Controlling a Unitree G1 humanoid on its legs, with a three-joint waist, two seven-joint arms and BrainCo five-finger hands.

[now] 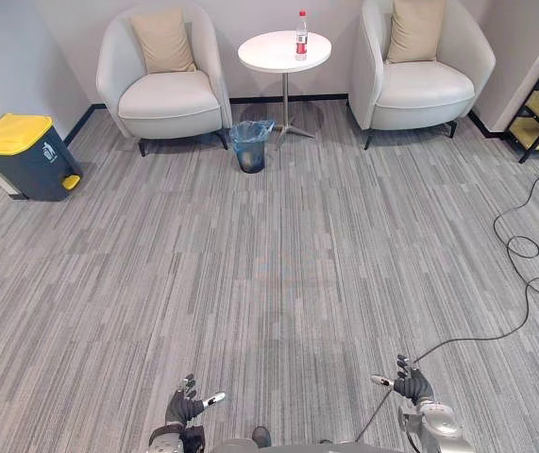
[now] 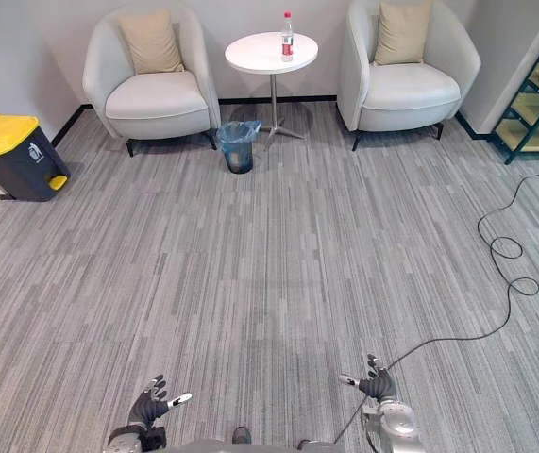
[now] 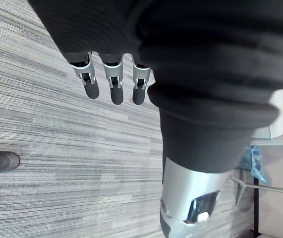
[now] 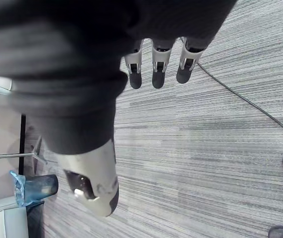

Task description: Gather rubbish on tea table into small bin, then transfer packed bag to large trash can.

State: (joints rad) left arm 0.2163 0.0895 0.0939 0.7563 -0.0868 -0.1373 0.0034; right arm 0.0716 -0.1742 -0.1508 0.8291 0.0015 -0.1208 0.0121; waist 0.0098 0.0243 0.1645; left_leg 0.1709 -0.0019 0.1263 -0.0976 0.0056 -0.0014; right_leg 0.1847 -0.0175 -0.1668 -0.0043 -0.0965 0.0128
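Where the carpet meets the far wall in the left eye view, a round white surface stands between two pale armchairs, the left armchair and the right armchair, each with a tan cushion against its back. A plastic bottle with a red label stands upright on the surface, toward its right side. The small bin, lined with a blue bag, sits on the floor just beside the surface's foot. The large trash can, dark with a yellow lid, stands well apart by the left wall. The left hand and the right hand hang low at the near edge, far from the furniture.

The right eye view gives the same layout, with a dark-framed shelf at the right edge.

In the left wrist view, the left hand's fingers point straight out over bare carpet with the thumb apart, holding nothing.

In the right wrist view, the right hand's fingers are likewise straight and empty, and the small bin shows across the carpet beyond the thumb.
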